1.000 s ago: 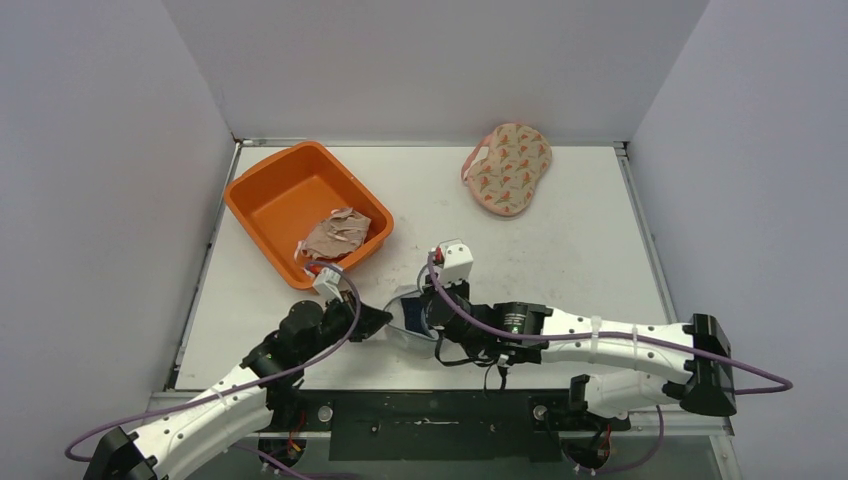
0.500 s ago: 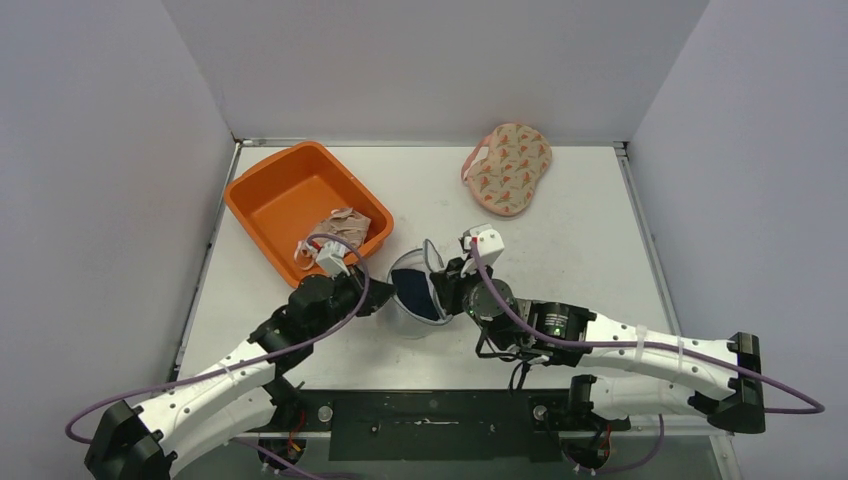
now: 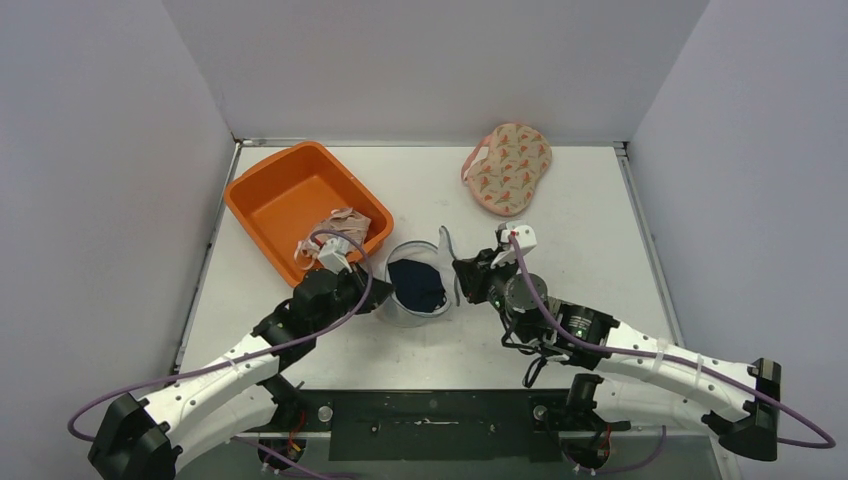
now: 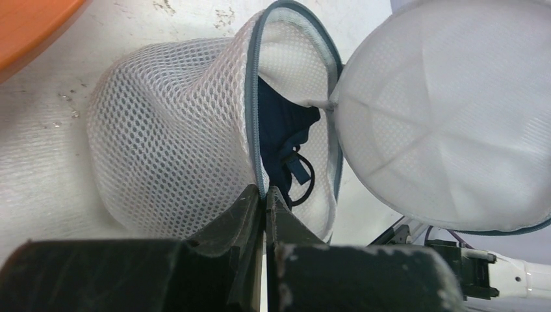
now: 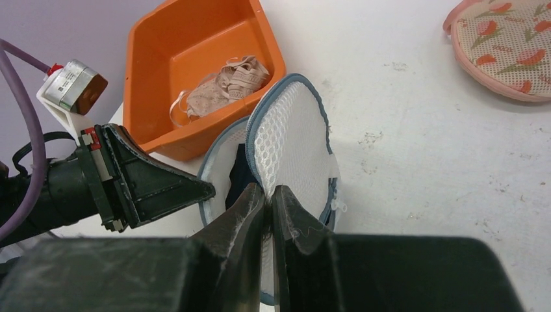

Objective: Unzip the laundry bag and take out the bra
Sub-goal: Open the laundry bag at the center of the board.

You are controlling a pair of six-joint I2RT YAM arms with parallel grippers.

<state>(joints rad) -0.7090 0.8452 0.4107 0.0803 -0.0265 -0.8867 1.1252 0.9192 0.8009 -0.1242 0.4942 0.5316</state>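
The white surface (image 3: 580, 240) is carrying an orange tub (image 3: 262, 190) with a beige garment (image 3: 337, 229) at its near corner, and a floral pouch (image 3: 508, 168) at the far edge. Between the arms the mesh laundry bag (image 4: 162, 136) is gaping unzipped, the dark bra (image 3: 417, 283) lying inside. The lid flap (image 5: 289, 140) is standing upright beside the opening. The left gripper (image 4: 265, 194) is pinching the bag's zipper rim with closed jaws, and the right gripper (image 5: 268, 192) is clamping the flap with closed jaws.
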